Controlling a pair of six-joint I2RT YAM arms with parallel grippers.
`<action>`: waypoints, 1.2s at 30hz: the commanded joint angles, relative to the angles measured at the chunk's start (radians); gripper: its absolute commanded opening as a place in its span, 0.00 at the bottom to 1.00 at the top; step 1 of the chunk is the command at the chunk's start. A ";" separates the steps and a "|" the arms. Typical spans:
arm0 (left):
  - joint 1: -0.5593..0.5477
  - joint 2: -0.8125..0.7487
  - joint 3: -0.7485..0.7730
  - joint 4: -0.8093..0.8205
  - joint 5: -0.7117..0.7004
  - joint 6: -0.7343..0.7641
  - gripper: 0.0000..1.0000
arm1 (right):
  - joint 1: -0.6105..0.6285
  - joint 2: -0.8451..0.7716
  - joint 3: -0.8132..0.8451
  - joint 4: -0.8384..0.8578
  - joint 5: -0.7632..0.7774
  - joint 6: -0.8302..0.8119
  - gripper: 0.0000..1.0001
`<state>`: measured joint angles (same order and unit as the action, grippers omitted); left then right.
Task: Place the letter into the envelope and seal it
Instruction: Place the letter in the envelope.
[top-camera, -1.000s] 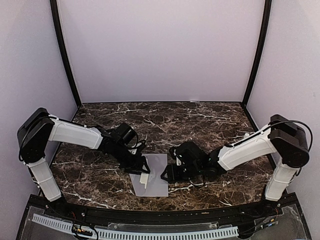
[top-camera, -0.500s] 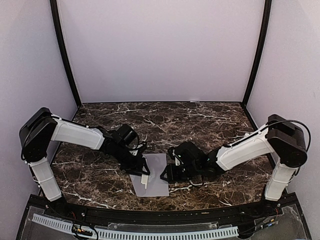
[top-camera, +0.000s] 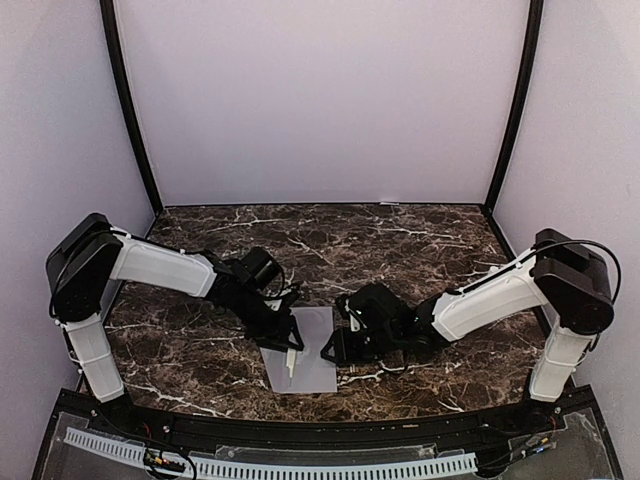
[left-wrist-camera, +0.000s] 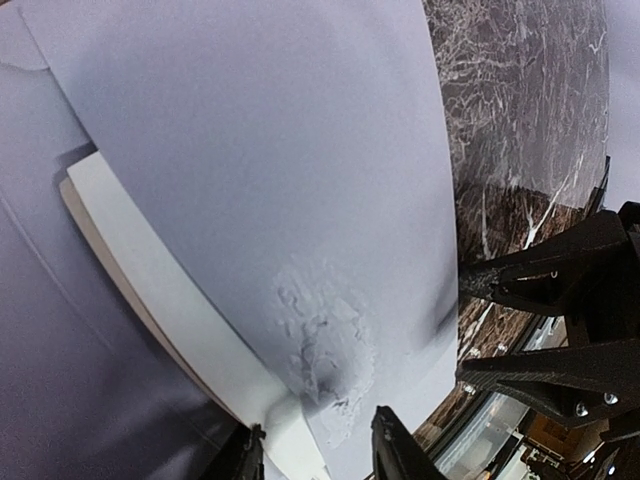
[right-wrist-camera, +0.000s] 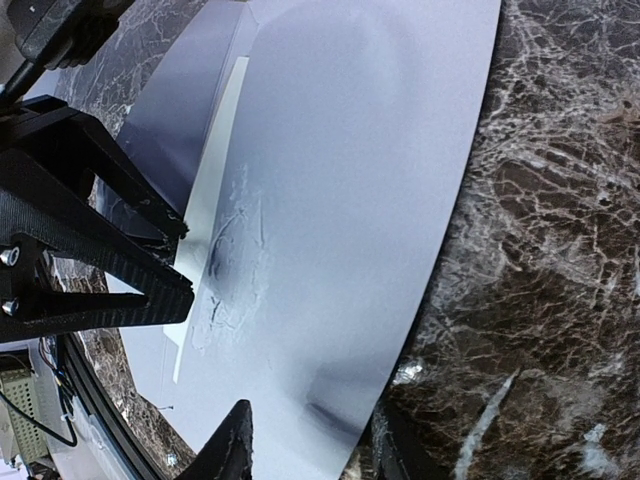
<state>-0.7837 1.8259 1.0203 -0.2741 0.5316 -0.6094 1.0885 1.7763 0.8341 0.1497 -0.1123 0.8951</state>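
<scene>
Top external view: the envelope (top-camera: 315, 345) lies flat on the marble table (top-camera: 420, 250) between the two grippers. The letter (top-camera: 290, 362) is tucked inside it, and only a narrow cream strip shows along the side nearest the left gripper (top-camera: 289, 340). That gripper's jaws stand partly apart, with the strip's end between the fingertips. The right gripper (top-camera: 328, 352), its jaws also partly apart, sits at the envelope's opposite edge, with that edge between its fingers. A crinkled patch marks the envelope just beside the strip.

Matt, crinkled paper envelope (top-camera: 316, 352) lies on glossy marbled table (top-camera: 400, 240).
</scene>
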 joint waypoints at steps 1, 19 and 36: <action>-0.018 0.027 0.026 -0.016 0.007 0.015 0.36 | 0.012 0.020 0.022 0.024 -0.012 0.002 0.37; -0.017 -0.132 0.041 -0.122 -0.172 0.059 0.56 | 0.001 -0.121 0.009 -0.095 0.125 -0.030 0.44; -0.041 -0.099 -0.071 -0.010 -0.046 -0.002 0.54 | 0.026 -0.055 -0.009 -0.014 0.019 0.014 0.47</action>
<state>-0.8154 1.7206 0.9684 -0.2985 0.4614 -0.6075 1.0954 1.6955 0.8318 0.0895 -0.0635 0.8894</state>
